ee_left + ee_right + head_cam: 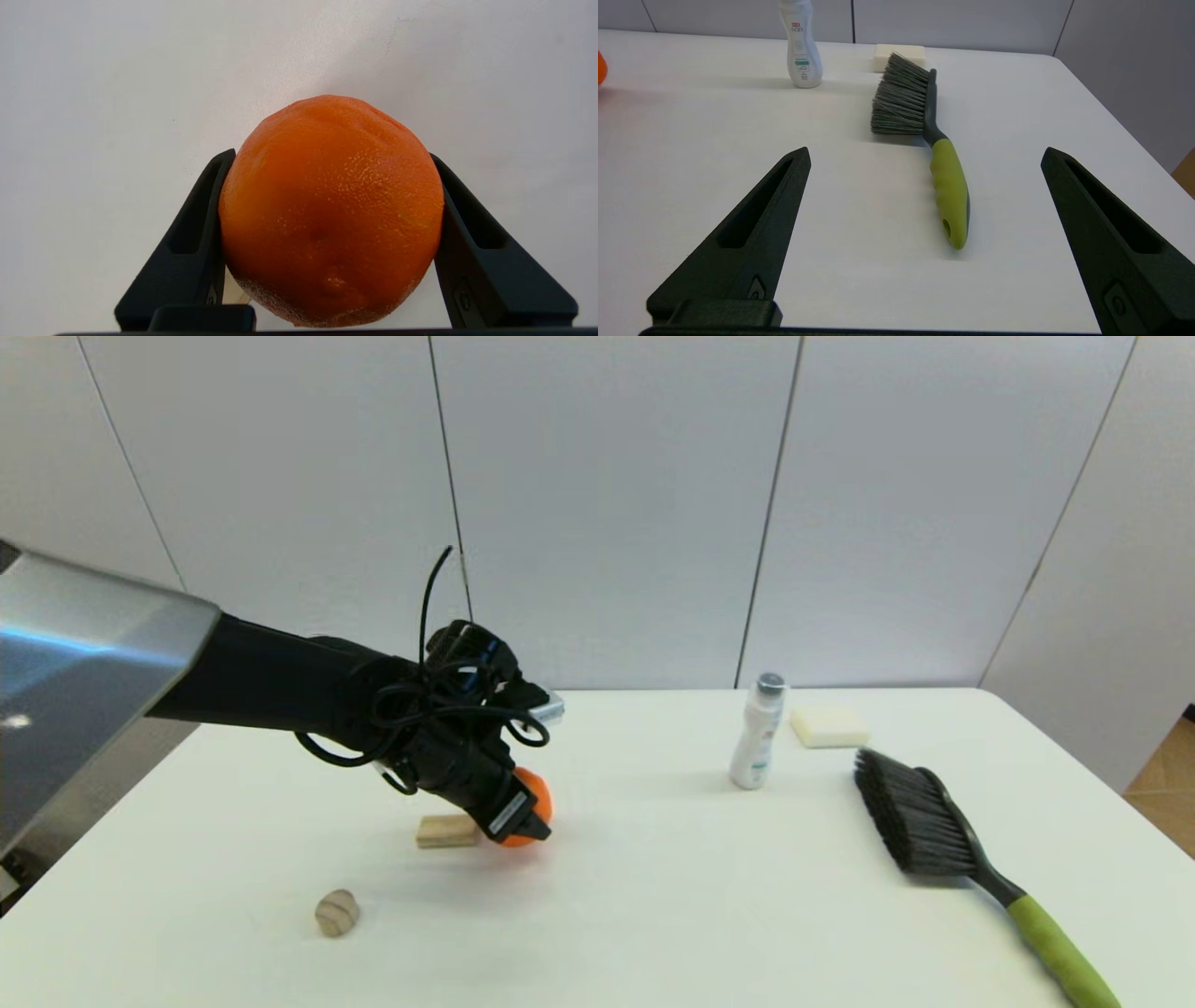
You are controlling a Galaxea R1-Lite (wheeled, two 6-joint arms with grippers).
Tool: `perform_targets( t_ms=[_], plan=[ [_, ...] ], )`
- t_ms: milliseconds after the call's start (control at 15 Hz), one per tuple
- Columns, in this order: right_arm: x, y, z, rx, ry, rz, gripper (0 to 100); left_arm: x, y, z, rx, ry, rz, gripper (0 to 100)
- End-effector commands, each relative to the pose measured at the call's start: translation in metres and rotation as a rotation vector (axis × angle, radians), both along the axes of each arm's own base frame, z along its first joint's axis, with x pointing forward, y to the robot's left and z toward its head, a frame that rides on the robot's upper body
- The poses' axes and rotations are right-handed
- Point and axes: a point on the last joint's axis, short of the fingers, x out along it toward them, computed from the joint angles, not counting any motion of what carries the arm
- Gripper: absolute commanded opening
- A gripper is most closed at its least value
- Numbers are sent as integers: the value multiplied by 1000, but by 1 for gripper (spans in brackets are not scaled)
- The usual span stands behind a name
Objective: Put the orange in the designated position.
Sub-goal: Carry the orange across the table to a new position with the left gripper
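From the head camera I see my left gripper [525,821] reaching in over the middle-left of the white table [653,896], angled down, with the orange [532,810] caught between its fingers. The fruit sits at the very tip of the gripper, low over the tabletop, just beside a small wooden block [446,831]; I cannot tell whether it touches the table. A tan wooden ball [336,912] lies nearer to me, apart from both. Off to the right stand a white bottle [758,733], a pale sponge [829,726] and a brush [943,840].

On the left wrist camera the orange [331,210] fills the gap between the two black fingers [196,242], which press against its sides, closed only as far as the fruit allows. Its peel is bright, dimpled and glossy, with a small bump low down. Plain white tabletop lies behind it.

On the right wrist camera my right gripper [924,158] is spread wide and holds nothing, hanging above the table near the brush [924,126]. The bottle [802,46] and sponge [899,55] lie beyond, and a sliver of the orange [601,67] shows at the edge.
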Motion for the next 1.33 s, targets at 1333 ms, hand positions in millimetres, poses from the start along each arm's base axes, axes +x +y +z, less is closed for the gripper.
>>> perform_targets(
  t_ms=[1333],
  plan=[
    [0, 0, 0, -1, 1, 0, 100, 8, 5, -9, 9, 15, 16, 0]
  ],
)
